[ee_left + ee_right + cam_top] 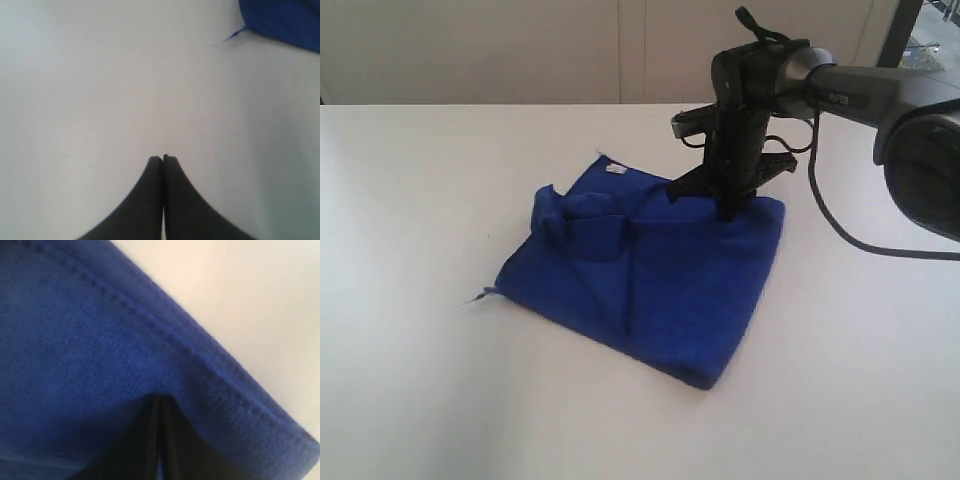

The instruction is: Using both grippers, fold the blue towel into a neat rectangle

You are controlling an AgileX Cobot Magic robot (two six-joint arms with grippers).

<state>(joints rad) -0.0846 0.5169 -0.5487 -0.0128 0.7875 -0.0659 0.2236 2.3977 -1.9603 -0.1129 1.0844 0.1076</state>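
The blue towel lies folded on the white table, with a rumpled lump near its far left and a small white tag at the far corner. My right gripper points down onto the towel's far right part. In the right wrist view the right gripper has its jaws together, tips pressed into the towel just inside its hemmed edge; no cloth shows between them. My left gripper is shut and empty over bare table, well away from a towel corner. The left arm is out of the exterior view.
A loose blue thread sticks out from the towel's near left corner. The right arm's black cable hangs above the table to the right of the towel. A pale wall runs behind the table's far edge.
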